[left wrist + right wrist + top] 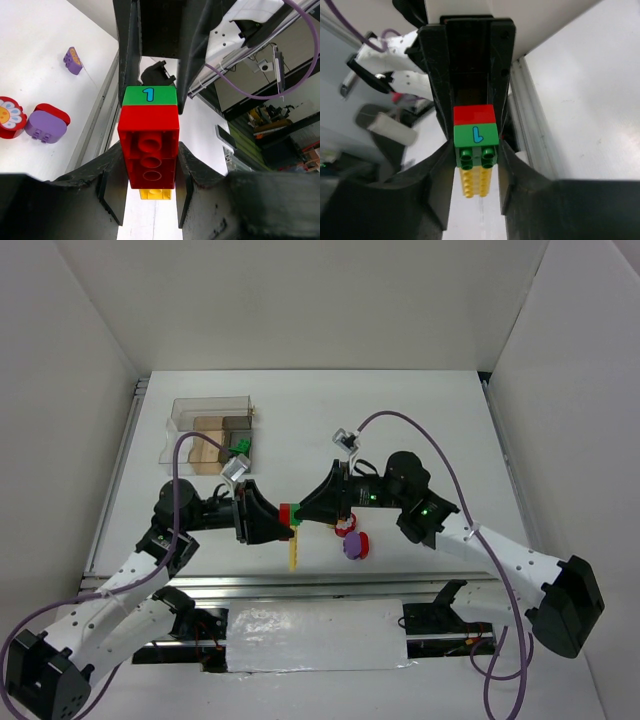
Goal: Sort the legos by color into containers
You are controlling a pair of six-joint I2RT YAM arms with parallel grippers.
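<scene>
A red brick (286, 510) and a green brick (297, 510) marked "1" are joined end to end in mid-air between my two grippers. My left gripper (278, 523) is shut on the red brick (148, 145), with the green brick (149, 95) beyond it. My right gripper (308, 512) is shut on the green brick (476, 140), with the red brick (474, 115) behind it. A long yellow bar (294, 552) sits just below them; whether it touches them I cannot tell. It also shows in the left wrist view (155, 194) and the right wrist view (476, 182).
The clear compartment box (190, 418) stands at the back left with a green brick (240, 448) in its near right corner. Purple and red discs (354, 543) lie under the right arm. They show as a purple piece on red (46, 125) beside a red flower disc (9, 116), with a purple piece (73, 60) farther off.
</scene>
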